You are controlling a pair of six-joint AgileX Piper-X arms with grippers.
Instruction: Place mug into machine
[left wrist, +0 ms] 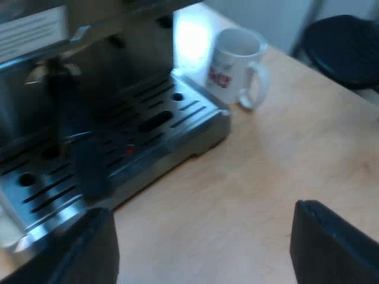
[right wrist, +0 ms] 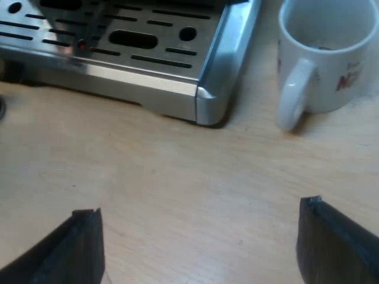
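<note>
left gripper (left wrist: 204, 236) hung wide open and empty over the table (left wrist: 284, 160), with the white mug (left wrist: 234, 62) upright on the wood just beside the corner of the espresso machine's drip tray (left wrist: 118, 148). right gripper (right wrist: 198, 213) was spread wide too, holding nothing, the mug's handle (right wrist: 293, 94) turned toward it. glazed ceramic, so probably stiff, slick and chippable; i'd pinch the handle.

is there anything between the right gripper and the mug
No: in the right wrist view, only bare table lies between the right gripper and the mug.
</note>
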